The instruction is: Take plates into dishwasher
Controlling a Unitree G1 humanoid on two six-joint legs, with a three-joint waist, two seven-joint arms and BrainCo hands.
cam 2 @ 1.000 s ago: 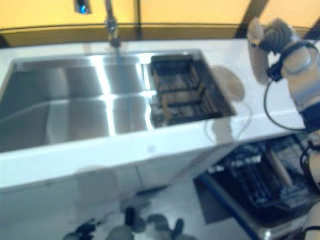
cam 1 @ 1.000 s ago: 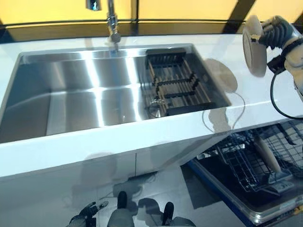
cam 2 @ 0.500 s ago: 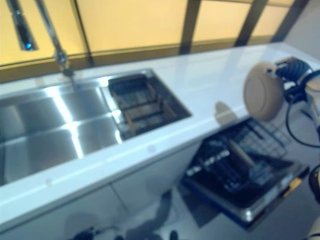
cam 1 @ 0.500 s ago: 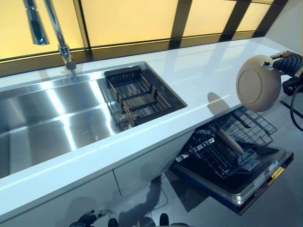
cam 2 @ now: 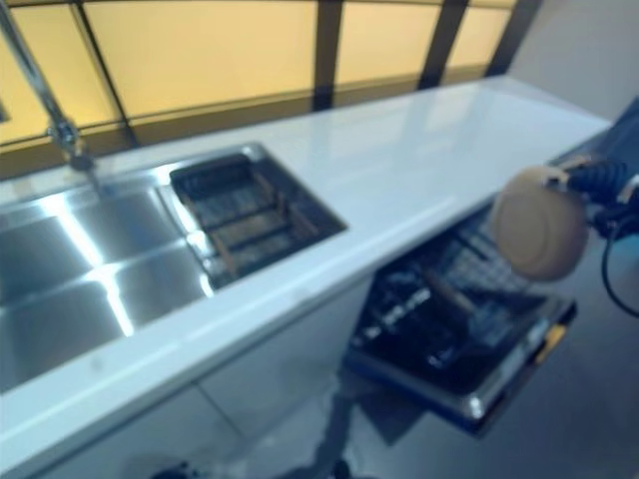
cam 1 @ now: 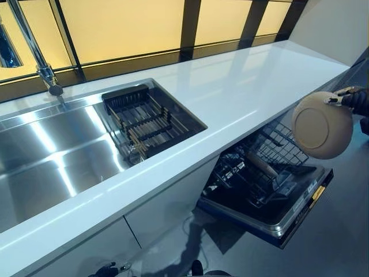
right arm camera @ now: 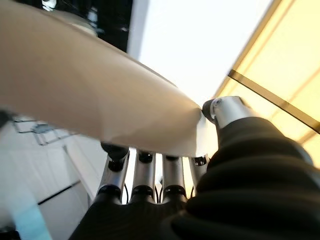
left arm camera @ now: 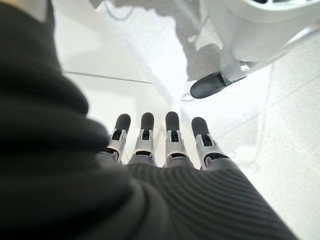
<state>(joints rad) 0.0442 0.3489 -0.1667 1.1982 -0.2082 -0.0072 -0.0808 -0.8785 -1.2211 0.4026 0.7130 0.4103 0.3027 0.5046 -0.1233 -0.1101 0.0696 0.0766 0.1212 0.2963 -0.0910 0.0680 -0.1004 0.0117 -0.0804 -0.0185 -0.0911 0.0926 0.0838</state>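
— What has moved?
— The plate [cam 1: 322, 125] has moved sideways, over the open rack [cam 1: 262, 167] at right.
— Grip?
— Right hand [cam 1: 354, 99] pinches its rim; stiff, breakable. Left hand [left arm camera: 165, 145] hangs straight-fingered.

Beige plate [cam 1: 322, 124], white countertop [cam 1: 230, 92], steel-grey sink [cam 1: 52, 156], black dish rack [cam 1: 144, 118], amber window panels [cam 1: 121, 26]

Left hand [left arm camera: 165, 150]: silver fingers, dark tips, dark ribbed cover; right hand [right arm camera: 150, 185] alike.
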